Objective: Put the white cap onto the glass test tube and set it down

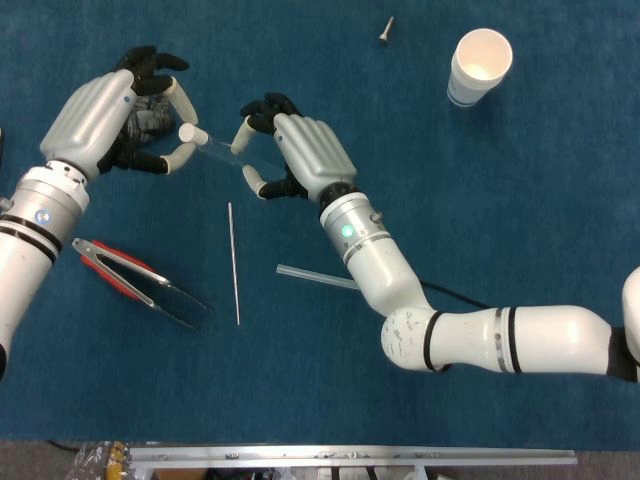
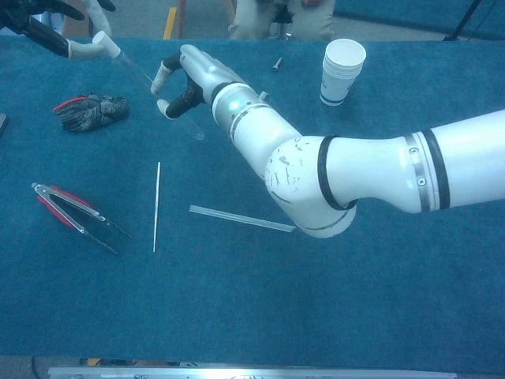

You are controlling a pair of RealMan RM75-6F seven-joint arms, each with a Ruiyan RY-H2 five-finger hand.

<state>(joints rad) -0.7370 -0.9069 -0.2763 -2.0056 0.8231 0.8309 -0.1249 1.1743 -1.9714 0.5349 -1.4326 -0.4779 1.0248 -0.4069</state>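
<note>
Looking down from the head view: left hand [image 1: 105, 115] pinches the white cap [image 1: 187, 133] between thumb and a finger, near the desk's [image 1: 520, 180] far left corner. The cap sits on the end of the glass tube [image 1: 218, 147], which slants toward the right hand [image 1: 300, 150]. The right hand's fingertips close on the tube's other end. Tube is held off the desk, between both hands. A thin rod [image 1: 233, 262], a clear strip [image 1: 315, 277] and red tongs [image 1: 135, 280] lie nearer the front edge. Paper cups [image 1: 479, 66] and a bolt [image 1: 386, 30] sit by the far edge.

Chest view: the left hand [image 2: 59, 28] is mostly cut off at the top left. A glove [image 2: 91, 110] lies below it, on the desk.
</note>
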